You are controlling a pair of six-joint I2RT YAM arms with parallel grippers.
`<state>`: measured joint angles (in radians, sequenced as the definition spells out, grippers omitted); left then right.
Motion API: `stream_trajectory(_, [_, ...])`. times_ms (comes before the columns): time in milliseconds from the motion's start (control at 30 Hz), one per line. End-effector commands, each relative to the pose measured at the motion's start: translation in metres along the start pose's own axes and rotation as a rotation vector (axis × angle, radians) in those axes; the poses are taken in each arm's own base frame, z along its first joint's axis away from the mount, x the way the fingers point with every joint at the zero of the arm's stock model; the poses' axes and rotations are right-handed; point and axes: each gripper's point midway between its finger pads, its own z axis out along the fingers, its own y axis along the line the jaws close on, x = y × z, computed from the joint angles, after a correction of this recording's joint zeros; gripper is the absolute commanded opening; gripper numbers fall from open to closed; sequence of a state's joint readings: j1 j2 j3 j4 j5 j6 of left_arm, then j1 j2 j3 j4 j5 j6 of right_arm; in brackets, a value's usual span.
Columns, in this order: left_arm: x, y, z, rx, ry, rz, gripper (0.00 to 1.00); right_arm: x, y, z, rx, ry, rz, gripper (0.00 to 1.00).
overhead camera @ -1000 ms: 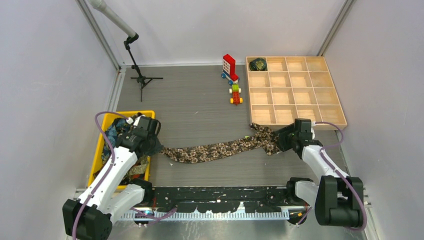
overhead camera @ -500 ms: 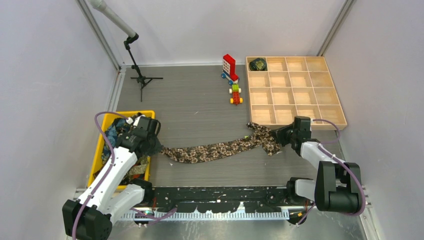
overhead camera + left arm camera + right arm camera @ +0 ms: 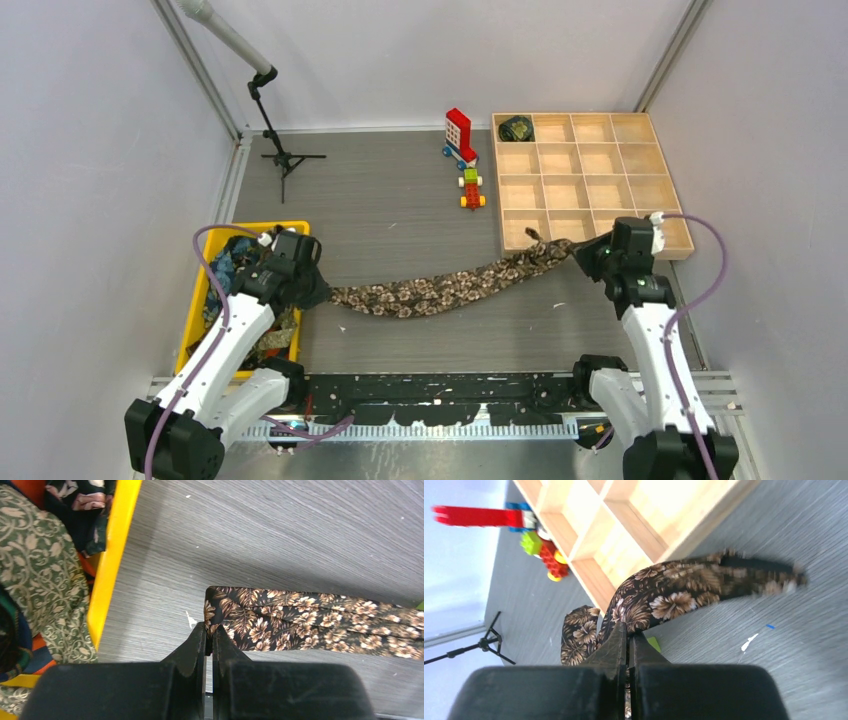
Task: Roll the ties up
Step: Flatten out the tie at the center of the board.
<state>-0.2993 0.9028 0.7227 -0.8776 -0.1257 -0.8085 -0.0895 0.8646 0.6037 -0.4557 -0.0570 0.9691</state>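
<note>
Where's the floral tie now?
Top view: the floral tie spans the near middle, left gripper pinching one end by the yellow bin, right gripper the other by the wooden tray.

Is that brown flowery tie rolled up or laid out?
Laid out: the brown floral tie runs as one long strip between left gripper and right gripper, each pinching an end.
</note>
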Motion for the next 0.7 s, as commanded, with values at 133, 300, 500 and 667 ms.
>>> stream_trajectory(133, [0.002, -0.02, 0.004, 0.105, 0.021, -0.003, 0.0, -0.006, -0.035, -0.053, 0.159, -0.058, -0.13, 0.0])
stream_trajectory(300, [0.01, -0.017, 0.012, 0.096, 0.049, 0.001, 0.0, 0.038, -0.071, -0.041, 0.198, 0.046, -0.028, 0.33])
stream_trajectory(500, [0.015, -0.011, 0.017, 0.063, 0.072, 0.008, 0.0, 0.038, -0.069, -0.051, 0.168, 0.027, -0.035, 0.7])
stream_trajectory(667, [0.01, -0.007, 0.014, 0.037, 0.055, 0.022, 0.0, 0.027, -0.043, -0.055, 0.126, 0.046, -0.1, 0.7])
